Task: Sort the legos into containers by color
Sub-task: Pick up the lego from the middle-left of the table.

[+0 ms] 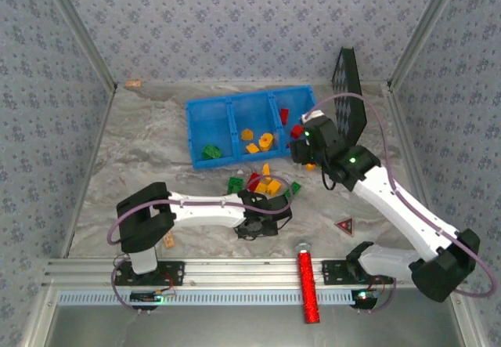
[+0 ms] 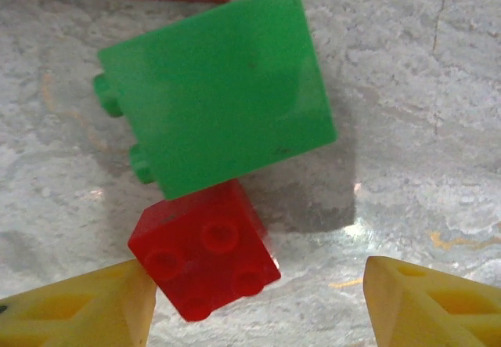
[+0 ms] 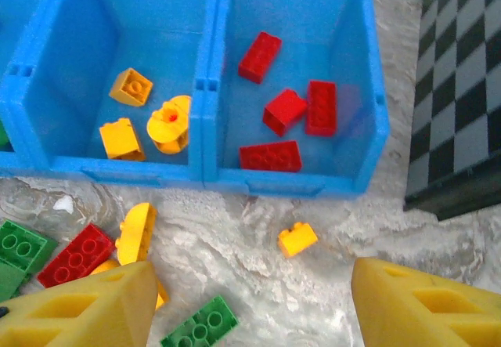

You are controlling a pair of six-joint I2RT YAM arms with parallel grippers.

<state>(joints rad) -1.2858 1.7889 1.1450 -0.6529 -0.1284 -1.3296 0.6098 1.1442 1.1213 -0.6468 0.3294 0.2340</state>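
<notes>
Four red legos (image 3: 280, 112): tray's (image 3: 211, 88) right compartment.
Orange-yellow legos (image 3: 168, 120): three, middle compartment.
Green legos (image 1: 210, 152): left compartment.
Loose pile (image 1: 262, 182): unsorted, near of tray.
Left gripper (image 2: 258, 304): fingers parted, empty, over red brick (image 2: 205, 259).
Right gripper (image 3: 254, 300): fingers parted, empty, just near of tray.

The tray (image 1: 210, 124) lies far back on the tabletop (image 1: 141, 143); loose bricks (image 1: 262, 181) lie just before it, beneath my left pincer (image 2: 254, 304).

loose legos (image 1: 264, 181): clustered just before blue tray (image 1: 210, 124) | count: maybe eight
</notes>
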